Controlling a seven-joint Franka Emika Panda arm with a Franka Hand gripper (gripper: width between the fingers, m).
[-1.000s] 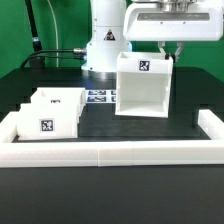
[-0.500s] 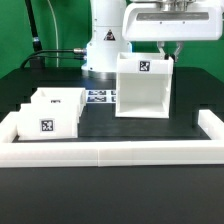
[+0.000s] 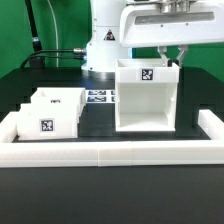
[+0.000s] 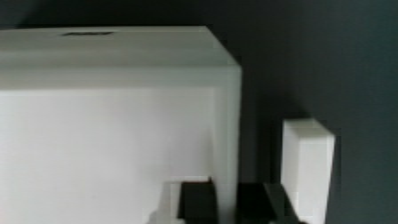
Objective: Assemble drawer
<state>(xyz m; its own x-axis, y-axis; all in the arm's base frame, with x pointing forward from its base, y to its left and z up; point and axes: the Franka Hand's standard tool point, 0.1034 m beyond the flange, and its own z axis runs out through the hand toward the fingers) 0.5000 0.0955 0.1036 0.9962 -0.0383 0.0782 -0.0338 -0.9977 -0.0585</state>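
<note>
A black surface has a low white border wall along its near edge and side edges. The drawer's large white housing stands upright on the surface. It is right of centre in the exterior view, about midway between the far and near edges, with a square black-and-white tag on the front of its top band. The tool hangs from above at the housing's far right top corner. Its two dark fingers reach down to the rim there, one on each side of the right wall. The fingers sit close together, gripping the wall. In the wrist view the housing fills most of the picture, with the tool blurred and dark at its edge. Two small white trays sit together by the surface's left edge in the exterior view, well apart from the tool. The marker board lies flat between the trays and the housing.
</note>
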